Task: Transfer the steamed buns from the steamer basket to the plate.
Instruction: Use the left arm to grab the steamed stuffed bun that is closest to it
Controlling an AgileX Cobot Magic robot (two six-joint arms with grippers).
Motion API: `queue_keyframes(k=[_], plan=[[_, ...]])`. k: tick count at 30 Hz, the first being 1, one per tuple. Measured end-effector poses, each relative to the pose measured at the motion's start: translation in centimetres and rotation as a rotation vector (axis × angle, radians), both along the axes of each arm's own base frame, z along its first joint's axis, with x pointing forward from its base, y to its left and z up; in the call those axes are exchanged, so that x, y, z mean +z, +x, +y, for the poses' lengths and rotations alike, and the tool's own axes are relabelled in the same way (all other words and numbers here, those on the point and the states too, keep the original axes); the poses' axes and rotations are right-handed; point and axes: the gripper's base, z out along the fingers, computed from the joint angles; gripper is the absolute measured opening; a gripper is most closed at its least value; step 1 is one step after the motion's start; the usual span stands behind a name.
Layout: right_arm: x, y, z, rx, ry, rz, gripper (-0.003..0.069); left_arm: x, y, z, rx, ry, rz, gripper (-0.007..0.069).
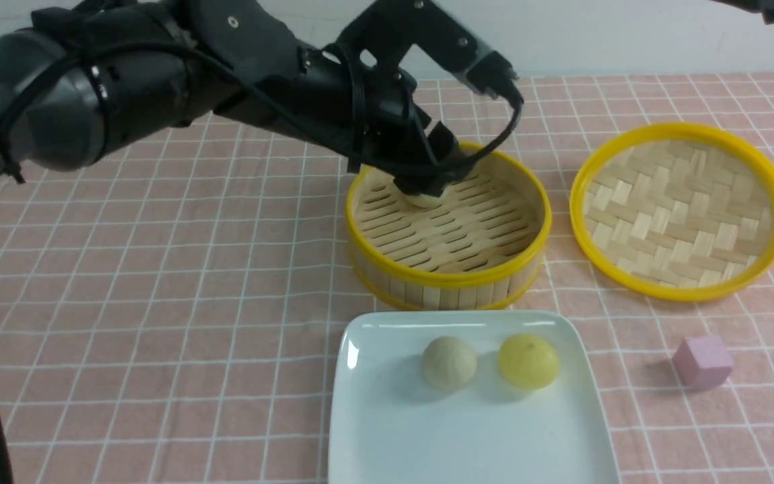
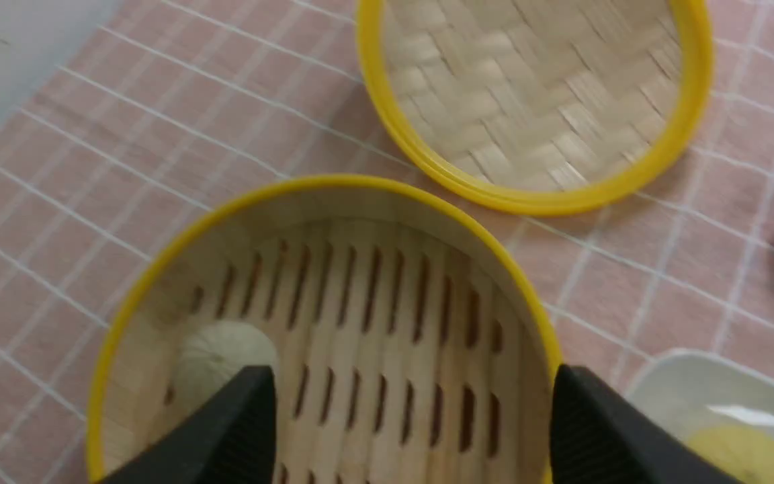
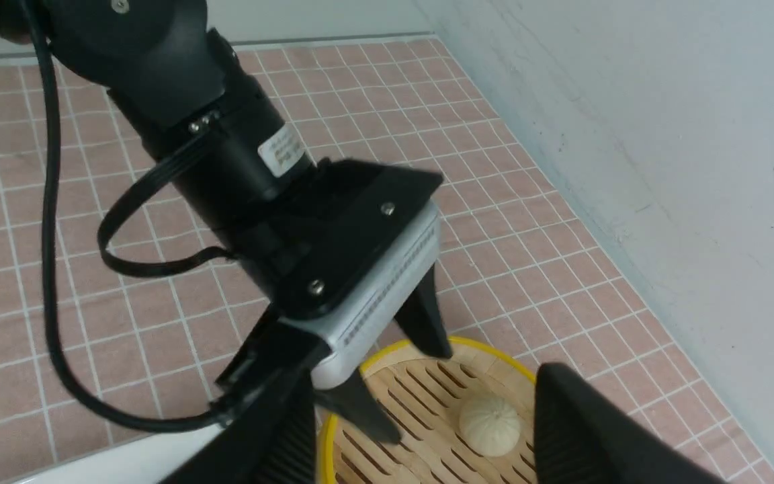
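1. Nearest you, the plate carries two steamed buns, a beige bun and a yellow bun, side by side but apart. I judge both delivered.
2. One pink cube sits right of the plate and is no part of your job.
3. Behind the plate, the single steamer basket holds the third bun near its wall. Your left gripper hangs over it, jaws spread and pinching nothing. The bun lies by one finger, not centred, so shift before closing.
4. One woven tray lies beside the basket, set aside.
5. Your right gripper waits high above, spread and empty, likely parked clear.
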Motion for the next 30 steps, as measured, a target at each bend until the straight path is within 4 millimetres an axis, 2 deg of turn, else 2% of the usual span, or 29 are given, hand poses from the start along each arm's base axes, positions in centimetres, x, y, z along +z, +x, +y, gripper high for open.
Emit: queue_keyframes(k=[2,9,10,12,16,25,30], plan=[[-0.1,-0.1,0.0,0.005,-0.008,0.006,0.0440,-0.1,0.6,0.1,0.057,-0.033,-0.012,0.0517],[-0.1,-0.1,0.0,0.006,-0.009,0.007,0.0440,-3.6,3.2,-0.4,0.197,-0.090,0.048,0.0514],[-0.1,-0.1,0.0,0.006,-0.009,0.007,0.0440,-3.6,3.2,-0.4,0.198,-0.091,0.048,0.0514],[-0.1,-0.1,0.0,0.008,-0.008,0.009,0.0440,-5.5,4.3,-0.9,0.208,-0.076,0.082,0.0514],[-0.1,-0.1,0.0,0.008,-0.007,0.009,0.0440,-7.3,5.8,-1.7,0.218,-0.071,0.105,0.0514],[-0.1,-0.1,0.0,0.009,-0.006,0.010,0.0440,-7.8,7.7,-2.5,0.259,-0.113,0.083,0.0514],[0.0,-0.2,0.1,0.016,0.009,0.014,0.0440,-9.5,8.3,-2.7,0.273,-0.099,0.089,0.0523]])
